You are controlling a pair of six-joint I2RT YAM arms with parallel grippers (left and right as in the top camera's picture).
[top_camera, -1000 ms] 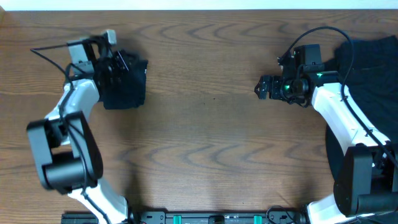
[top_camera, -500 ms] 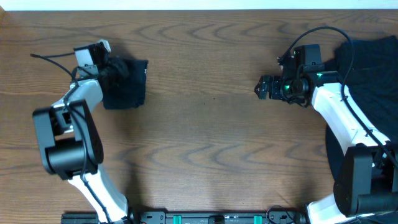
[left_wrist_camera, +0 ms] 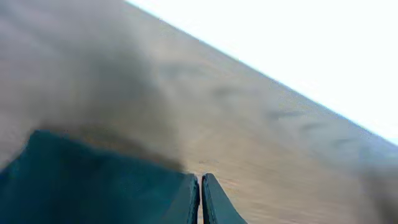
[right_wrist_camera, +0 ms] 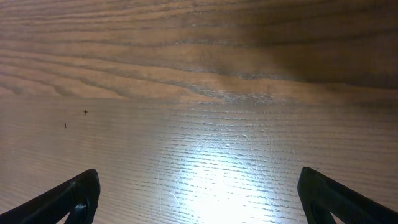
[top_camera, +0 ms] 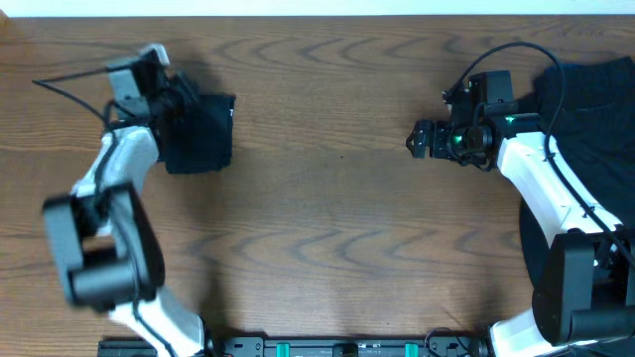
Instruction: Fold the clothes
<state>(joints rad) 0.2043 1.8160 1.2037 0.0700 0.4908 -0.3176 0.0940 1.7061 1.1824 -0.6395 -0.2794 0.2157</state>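
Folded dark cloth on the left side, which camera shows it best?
The overhead view: the folded dark cloth lies nearly whole on the table, only its left edge covered. The left wrist view is blurred; a dark shape low left may be it, unclear. The right wrist view shows only wood.

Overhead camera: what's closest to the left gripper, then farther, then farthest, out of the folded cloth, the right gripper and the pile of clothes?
Starting from the left gripper:
1. folded cloth, right beside it on the left side.
2. right gripper, right of the middle.
3. pile of clothes, at the far right edge.
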